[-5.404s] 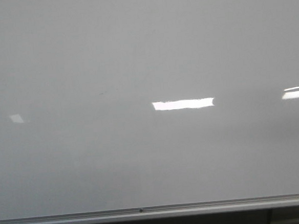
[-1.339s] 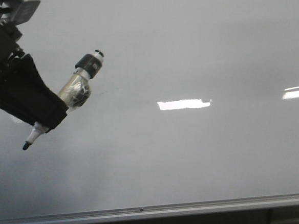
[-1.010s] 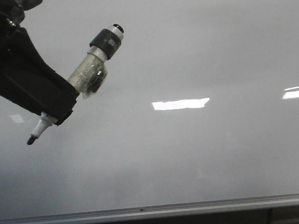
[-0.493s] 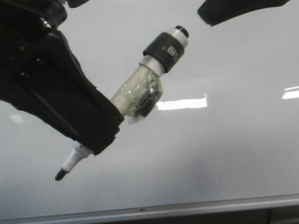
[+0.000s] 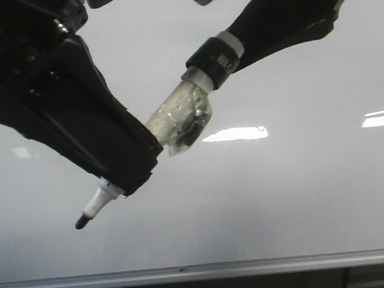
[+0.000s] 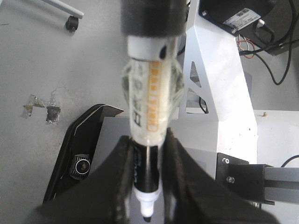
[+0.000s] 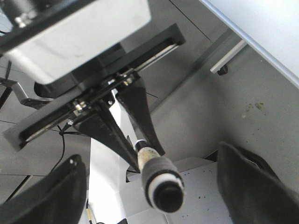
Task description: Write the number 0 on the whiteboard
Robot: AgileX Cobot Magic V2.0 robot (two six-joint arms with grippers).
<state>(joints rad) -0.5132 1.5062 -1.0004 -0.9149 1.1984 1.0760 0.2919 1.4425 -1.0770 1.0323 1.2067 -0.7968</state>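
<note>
The whiteboard fills the front view, glossy and bare; the number 0 is out of view. My left gripper is shut on a marker whose middle is wrapped in clear tape. Its dark tip points down and to the left, in front of the board. In the left wrist view the fingers clamp the marker on both sides. My right gripper reaches in from the upper right, open. In the right wrist view the marker's capped rear end sits between the wide-apart fingers of my right gripper.
A silver rail runs along the board's lower edge. Bright rectangular light reflections lie on the board. Below, the wrist views show the robot's white base, cables and the grey floor.
My right gripper has come down from the upper right until its open fingers surround the marker's rear end. The left gripper and marker have hardly moved in the last half second.
</note>
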